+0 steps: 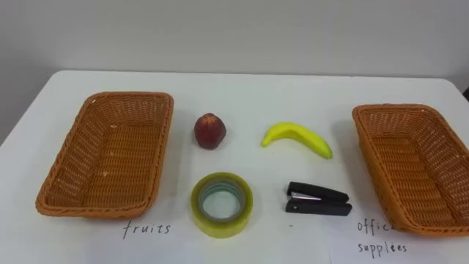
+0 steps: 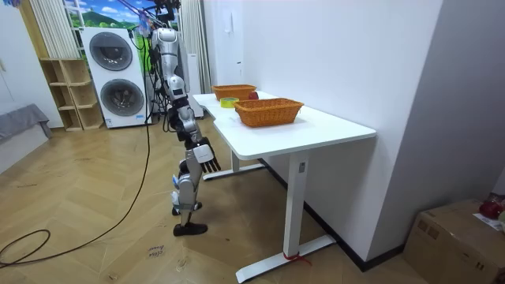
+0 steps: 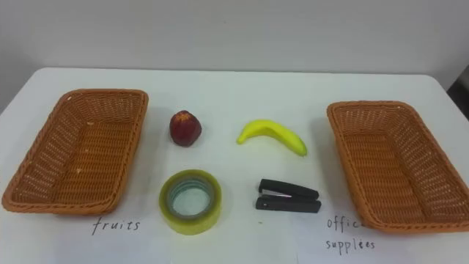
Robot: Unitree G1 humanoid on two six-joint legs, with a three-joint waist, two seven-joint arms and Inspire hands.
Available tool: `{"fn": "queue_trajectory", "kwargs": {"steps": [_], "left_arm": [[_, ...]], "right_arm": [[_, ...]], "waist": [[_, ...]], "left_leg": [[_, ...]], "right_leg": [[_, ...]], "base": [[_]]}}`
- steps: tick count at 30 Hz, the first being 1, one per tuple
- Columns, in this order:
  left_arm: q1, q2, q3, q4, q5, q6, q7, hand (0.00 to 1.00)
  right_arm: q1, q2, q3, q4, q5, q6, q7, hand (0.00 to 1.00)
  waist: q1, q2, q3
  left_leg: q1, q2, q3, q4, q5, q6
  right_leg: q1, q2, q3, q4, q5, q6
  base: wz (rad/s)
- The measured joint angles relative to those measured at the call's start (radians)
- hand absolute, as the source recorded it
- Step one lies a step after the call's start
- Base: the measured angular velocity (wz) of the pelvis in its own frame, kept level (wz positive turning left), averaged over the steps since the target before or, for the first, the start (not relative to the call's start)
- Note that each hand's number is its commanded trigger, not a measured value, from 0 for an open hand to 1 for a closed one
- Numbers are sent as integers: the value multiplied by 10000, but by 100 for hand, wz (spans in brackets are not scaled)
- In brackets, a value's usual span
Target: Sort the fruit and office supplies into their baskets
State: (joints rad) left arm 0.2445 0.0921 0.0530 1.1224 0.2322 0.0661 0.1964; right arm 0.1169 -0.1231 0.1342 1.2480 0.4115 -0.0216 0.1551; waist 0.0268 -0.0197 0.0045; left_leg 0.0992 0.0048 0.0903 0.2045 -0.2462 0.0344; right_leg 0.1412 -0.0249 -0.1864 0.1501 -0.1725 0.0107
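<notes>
**Wicker baskets flanking four loose things on a white table**

A yellow tape [image 1: 221, 204] roll is lying flat near the table's [image 1: 242, 92] front edge. Just behind the tape, slightly to its left, a red fruit [image 1: 209, 130] is sitting. Right of the tape, apart from it, a black stapler [image 1: 317, 199] is lying closed, and a banana [image 1: 297, 138] is lying behind that. The left basket [image 1: 110, 158] is sitting left of the tape, with "fruits" handwritten before it. The right basket [image 1: 414, 165] is sitting well to the tape's right, behind a note beginning "offic" with "supplies" beneath.

In the room view the robot is standing at the table, its right hand [image 2: 203, 154] hanging below the tabletop. It is open. Washing machines [image 2: 118, 75] are standing behind the robot.
</notes>
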Motion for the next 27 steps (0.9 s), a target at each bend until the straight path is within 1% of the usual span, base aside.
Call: {"fn": "queue_trajectory", "kwargs": {"steps": [6, 9, 16, 19, 25, 27], "left_arm": [[-28, 1, 13, -28, 90, -56, 150, 0], [-83, 9, 24, -28, 367, -83, 197, 0], [-196, 9, 24, -26, 373, -238, 288, 0], [-101, 8, 28, -25, 395, -237, 297, 0], [-57, 22, 239, 88, 454, -269, 307, 0], [-49, 28, 285, 204, 467, -314, 311, 0]], "right_arm": [[7, 1, 3, 2, 112, -6, -2, 0], [0, 3, 16, 17, 115, -7, 1, 0], [11, 5, 14, 16, 214, -6, 2, 0], [34, 5, 7, 13, 379, 12, 1, 0], [79, 9, -156, 42, 552, 12, -25, 0], [218, 20, -412, 37, 613, -9, -105, 0]], "waist": [[3, -31, 1], [13, -52, -1], [25, -64, 3], [40, -61, 2], [30, -32, 7], [30, -34, 5]], "left_leg": [[-2, -2, 9, 12, 0, 0], [0, -10, 0, 18, 0, 0], [3, -3, 28, 16, -1, 0], [22, -7, 53, 9, -1, 0], [153, 0, 55, -15, -2, -1], [184, 10, 53, -16, -2, -1]], "right_leg": [[1, 0, 54, -1, 0, 0], [14, 3, 55, -4, 0, 0], [-1, 2, 66, -6, 0, 0], [1, 7, 67, -4, 0, 0], [56, 9, 63, 2, 0, 0], [104, 7, 77, 2, 0, 0]], "base": [[0], [0], [0], [-2], [0], [0]]}}
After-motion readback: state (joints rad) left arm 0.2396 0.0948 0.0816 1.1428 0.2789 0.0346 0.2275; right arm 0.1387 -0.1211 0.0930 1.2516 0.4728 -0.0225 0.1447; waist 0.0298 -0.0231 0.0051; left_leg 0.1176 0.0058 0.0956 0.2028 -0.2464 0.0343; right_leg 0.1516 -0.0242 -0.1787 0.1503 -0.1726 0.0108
